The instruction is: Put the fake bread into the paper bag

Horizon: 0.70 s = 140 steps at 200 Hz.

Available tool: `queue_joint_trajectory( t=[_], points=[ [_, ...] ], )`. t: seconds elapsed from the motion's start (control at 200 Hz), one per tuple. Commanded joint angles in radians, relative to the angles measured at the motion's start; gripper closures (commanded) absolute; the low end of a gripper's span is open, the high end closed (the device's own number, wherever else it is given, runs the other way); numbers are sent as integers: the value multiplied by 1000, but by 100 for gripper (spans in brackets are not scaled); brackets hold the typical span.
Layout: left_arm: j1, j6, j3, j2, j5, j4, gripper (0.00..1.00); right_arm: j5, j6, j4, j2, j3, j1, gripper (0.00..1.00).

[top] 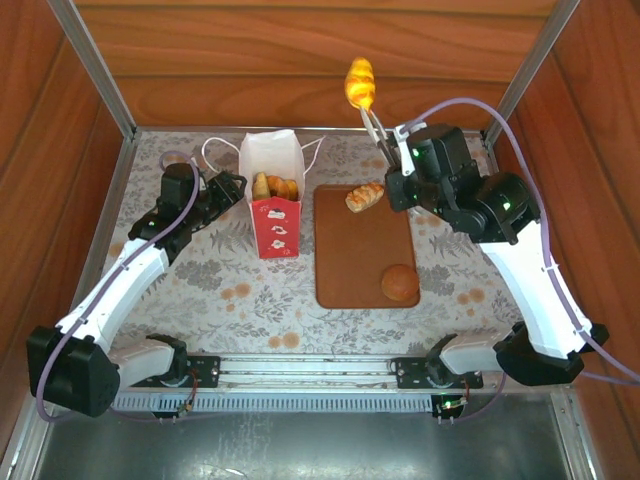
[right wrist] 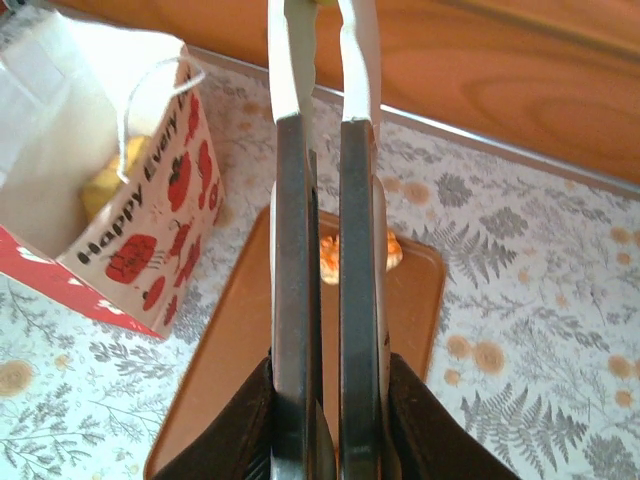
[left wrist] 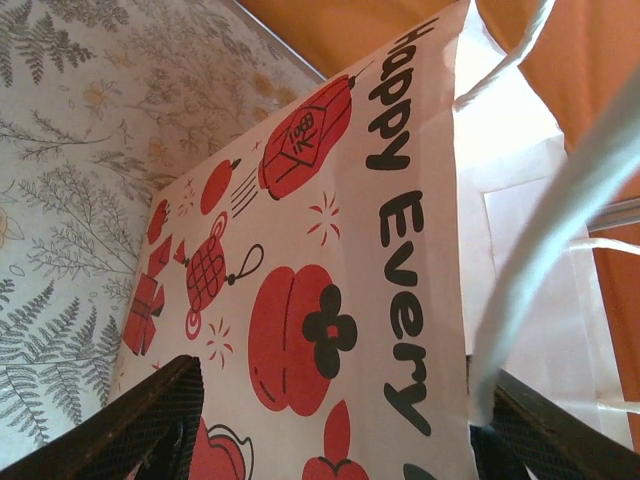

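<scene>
Part of the job is done. The paper bag (top: pixel 272 225) stands upright on the floral counter (top: pixel 220 290), just left of the brown tray (top: pixel 340 270). Several golden pastries (top: pixel 275 186) already lie in its open mouth, though how many cannot be counted from above.

One more piece is in transit. The right jaws are clenched on the metal tongs (top: pixel 375 125), squeezing the two blades nearly together, and a glossy golden croissant-shaped roll (top: pixel 360 82) is pinched at the tongs' tip. It is lifted clear of the tray toward the far wall and sits right of the bag, not over its opening. It has yet to be carried across and let go.

Two pieces are left on the tray: a small croissant (top: pixel 364 197) near the far edge and a round brown bun (top: pixel 400 283) at the near right corner.

The left jaws stand one on each side of the bag's printed wall, apparently to steady it. Whether they are pressing on the paper or only bracketing it cannot be told from the wrist view.

My reading is that the task is past its middle — one drop pending, then two more pickups
</scene>
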Motion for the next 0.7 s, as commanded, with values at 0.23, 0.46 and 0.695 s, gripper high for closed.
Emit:
queue_joint_trajectory(
  t=[0.23,0.46,0.695],
  points=[
    [-11,15,50,-1,-68,-28,35,-135,-2,19,137,228,58,79],
    [-11,13,22,-37,-124,-44,38,-205,10,30,202,269,90,79],
    [-11,-4,28,-24,-105,-50,47,-216,25,-41,284,307,134,79]
  ],
)
